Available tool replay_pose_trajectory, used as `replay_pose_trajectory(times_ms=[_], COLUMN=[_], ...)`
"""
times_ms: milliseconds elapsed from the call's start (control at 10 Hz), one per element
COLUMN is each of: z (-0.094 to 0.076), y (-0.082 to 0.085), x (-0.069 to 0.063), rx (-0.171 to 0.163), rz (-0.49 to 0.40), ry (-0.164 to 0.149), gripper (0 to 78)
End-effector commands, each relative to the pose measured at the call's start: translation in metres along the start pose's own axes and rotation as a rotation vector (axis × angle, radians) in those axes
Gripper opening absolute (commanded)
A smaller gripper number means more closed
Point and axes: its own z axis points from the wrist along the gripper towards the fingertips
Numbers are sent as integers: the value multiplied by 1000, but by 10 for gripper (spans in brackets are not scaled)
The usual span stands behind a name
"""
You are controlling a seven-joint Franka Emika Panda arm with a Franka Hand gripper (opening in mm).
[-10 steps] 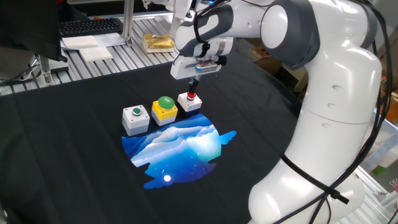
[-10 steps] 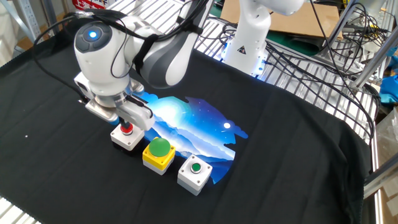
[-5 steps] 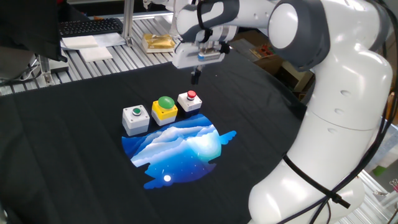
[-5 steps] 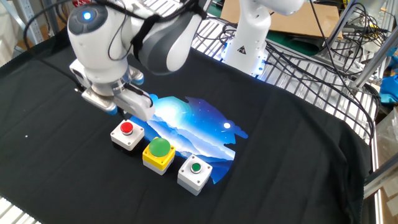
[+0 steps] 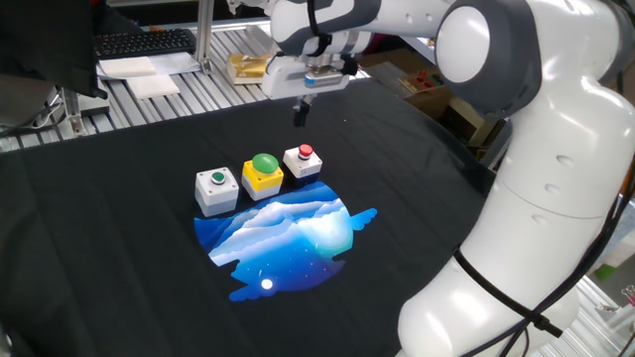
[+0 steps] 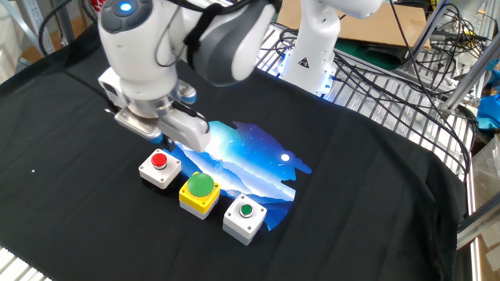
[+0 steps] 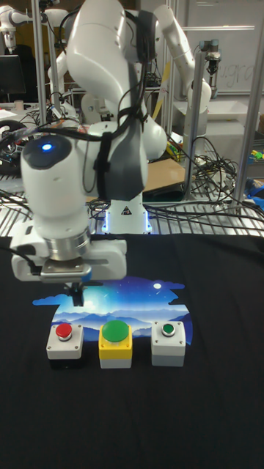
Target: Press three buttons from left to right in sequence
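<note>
Three buttons stand in a row on the black cloth. They are a grey-white box with a small green button (image 5: 216, 188) (image 6: 245, 215) (image 7: 169, 343), a yellow box with a green dome (image 5: 263, 172) (image 6: 198, 193) (image 7: 115, 343), and a white box with a red button (image 5: 303, 161) (image 6: 159, 168) (image 7: 64, 343). My gripper (image 5: 301, 116) (image 7: 75, 294) hangs in the air above and slightly behind the red-button box, touching nothing. Its dark fingers are shut together and hold nothing. In the other fixed view the hand hides the fingertips.
A blue printed patch (image 5: 283, 234) lies on the cloth beside the boxes. A keyboard (image 5: 144, 42), papers (image 5: 149, 74) and a yellow packet (image 5: 250, 66) sit on the slatted table behind. The robot arm (image 6: 312, 47) and cables (image 6: 406, 55) are at the right side.
The gripper has lifted off the red button and risen, drifting slightly back from the boxes. The boxes have stayed in place.
</note>
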Motion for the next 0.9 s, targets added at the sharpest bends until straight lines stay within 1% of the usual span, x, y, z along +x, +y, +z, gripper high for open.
replay_pose_trajectory(times_ms=[100,200,400,600,700,800,900], z=[-7,-6,3,5,5,5,5], y=[21,22,24,31,31,42,44], x=[-2,-2,-5,-6,-6,-5,-5], rx=[3,6,-3,-3,-3,1,1], rz=[1,-1,-6,0,0,14,17], ry=[-8,-8,-20,-20,-20,-20,-21], gripper=[0,0,0,0,0,0,0])
